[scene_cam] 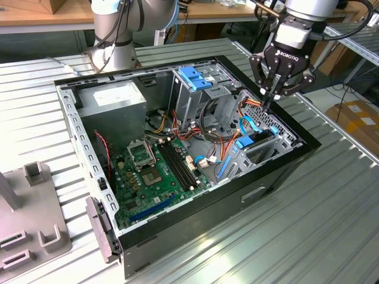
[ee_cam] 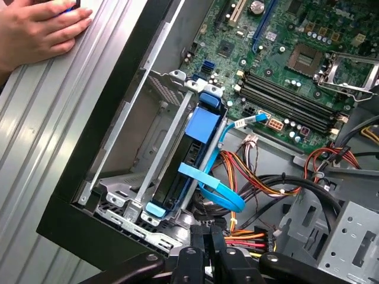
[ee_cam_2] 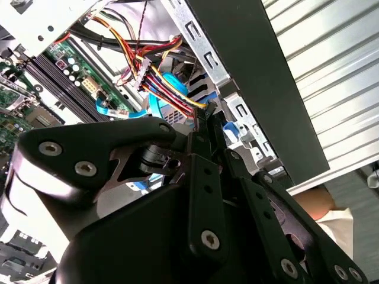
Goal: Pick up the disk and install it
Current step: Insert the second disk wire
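The gripper [scene_cam: 272,97] is hovering over the open case [scene_cam: 278,171] at the drive bay, fingers [ee_cam: 204,236] nearly shut, gripping what looks like a power cable. The disk [ee_cam: 192,160] is sitting on edge in the bay. A hand [ee_cam: 35,32] is resting on the tabletop [ee_cam: 53,124].

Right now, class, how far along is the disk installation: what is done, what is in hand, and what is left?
Done: the disk, in its blue carrier, stands on edge inside the grey bay of the case. In hand: what looks like a power cable; the hand is shut on it and poised just above that bay. Left: whether the disk is pushed fully home cannot be told from these views.
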Robot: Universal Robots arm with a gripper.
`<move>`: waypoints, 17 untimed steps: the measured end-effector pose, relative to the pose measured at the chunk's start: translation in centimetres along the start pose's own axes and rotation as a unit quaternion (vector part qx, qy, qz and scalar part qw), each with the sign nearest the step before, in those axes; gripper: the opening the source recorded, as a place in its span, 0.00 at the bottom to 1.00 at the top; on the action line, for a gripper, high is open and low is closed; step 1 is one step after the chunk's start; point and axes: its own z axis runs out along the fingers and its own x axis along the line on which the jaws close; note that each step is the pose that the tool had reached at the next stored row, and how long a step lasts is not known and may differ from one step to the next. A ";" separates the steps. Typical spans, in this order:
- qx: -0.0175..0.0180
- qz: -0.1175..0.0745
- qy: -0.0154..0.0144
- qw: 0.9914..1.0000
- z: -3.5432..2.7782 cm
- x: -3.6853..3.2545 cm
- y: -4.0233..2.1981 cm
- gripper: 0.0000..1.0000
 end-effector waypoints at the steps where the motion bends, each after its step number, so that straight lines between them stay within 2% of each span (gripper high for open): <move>1: 0.000 0.000 0.000 1.000 0.00 0.00 0.00 0.16; 4: -0.001 0.006 -0.001 1.000 0.01 0.00 0.01 0.16; 5: -0.002 0.013 -0.001 1.000 0.03 0.00 0.01 0.16; 6: -0.004 0.029 -0.002 1.000 0.05 0.00 0.01 0.16; 8: -0.006 0.050 -0.004 0.999 0.08 -0.01 0.01 0.16; 10: -0.010 0.082 -0.007 0.997 0.13 -0.01 0.00 0.16; 11: -0.012 0.094 -0.007 0.996 0.15 -0.01 0.00 0.16; 12: -0.012 0.100 -0.008 0.995 0.15 -0.02 0.00 0.16; 13: -0.012 0.103 -0.009 0.995 0.16 -0.01 0.00 0.16; 14: -0.009 0.104 -0.012 0.994 0.19 -0.02 0.00 0.16; 15: -0.005 0.105 -0.014 0.994 0.22 0.01 0.01 0.16; 17: 0.001 0.105 -0.015 0.994 0.25 0.08 0.04 0.16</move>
